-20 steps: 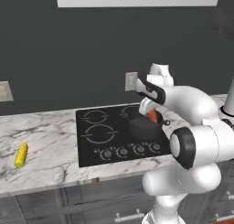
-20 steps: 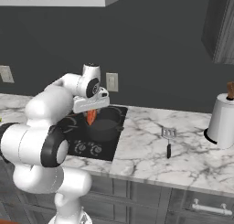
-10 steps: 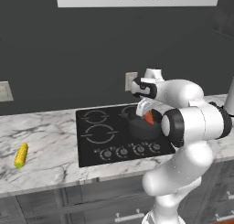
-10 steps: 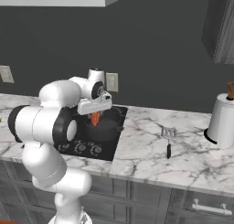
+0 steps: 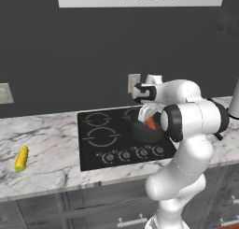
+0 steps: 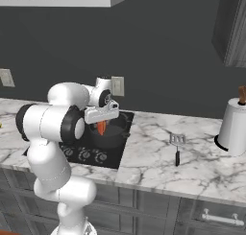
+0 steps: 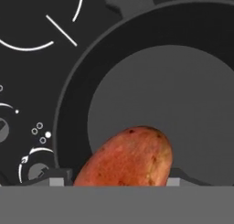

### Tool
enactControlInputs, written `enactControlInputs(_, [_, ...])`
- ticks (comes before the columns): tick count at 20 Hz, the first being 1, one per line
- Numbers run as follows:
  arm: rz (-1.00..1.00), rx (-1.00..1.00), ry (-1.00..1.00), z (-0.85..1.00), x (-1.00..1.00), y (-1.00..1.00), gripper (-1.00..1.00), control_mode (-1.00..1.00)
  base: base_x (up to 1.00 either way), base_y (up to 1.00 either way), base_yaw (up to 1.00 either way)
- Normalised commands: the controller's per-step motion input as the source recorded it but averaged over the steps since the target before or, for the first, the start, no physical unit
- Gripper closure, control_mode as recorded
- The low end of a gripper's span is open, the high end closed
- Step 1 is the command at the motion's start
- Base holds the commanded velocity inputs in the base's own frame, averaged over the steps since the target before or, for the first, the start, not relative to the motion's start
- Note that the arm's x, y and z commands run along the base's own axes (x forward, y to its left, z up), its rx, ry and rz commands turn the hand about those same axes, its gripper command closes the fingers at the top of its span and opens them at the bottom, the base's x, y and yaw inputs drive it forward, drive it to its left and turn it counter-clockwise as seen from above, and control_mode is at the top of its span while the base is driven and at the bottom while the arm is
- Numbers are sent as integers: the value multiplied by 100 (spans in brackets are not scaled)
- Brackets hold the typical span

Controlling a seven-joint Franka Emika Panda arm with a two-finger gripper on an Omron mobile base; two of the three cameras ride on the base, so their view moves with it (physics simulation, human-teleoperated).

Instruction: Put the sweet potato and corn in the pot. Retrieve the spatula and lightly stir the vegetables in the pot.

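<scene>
The sweet potato [image 7: 128, 159], orange-brown and oval, hangs upright with my gripper [image 5: 150, 122] shut on it, just above the inside of the pot [image 5: 142, 133]. In the right base view the sweet potato [image 6: 101, 127] dangles under the gripper [image 6: 101, 125] at the pot's [image 6: 114, 134] near rim. The hand view looks down into the dark pot [image 7: 68, 104], whose grey floor is bare. The corn [image 5: 21, 158] lies on the marble counter far to the left. The spatula [image 6: 177, 146] lies on the counter right of the stove.
The black cooktop [image 5: 100, 139] has knobs along its front edge. A tall white canister [image 6: 233, 128] stands at the far right of the counter. A wall outlet [image 6: 117, 86] sits behind the stove.
The arm has lowered the sweet potato from above the pot down to its rim. The elbow swung forward. Corn and spatula have not moved.
</scene>
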Motion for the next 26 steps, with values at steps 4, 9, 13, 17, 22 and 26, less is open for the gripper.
enactControlInputs(4, [2, 0, 0, -22, 11, -4, 100, -100, 0, 0, 0])
enactControlInputs(9, [2, 0, 4, -7, 17, -5, 100, -100, 0, 0, 0])
enactControlInputs(13, [4, 0, 3, 0, 10, -7, 100, -100, 0, 0, 0])
enactControlInputs(17, [4, 0, 0, -6, 1, -2, 100, -100, 0, 0, 0])
enactControlInputs(22, [4, 0, -5, -20, 0, 0, 100, -100, 0, 0, 0])
enactControlInputs(26, [4, 0, -3, -7, 0, -2, 100, -100, 0, 0, 0])
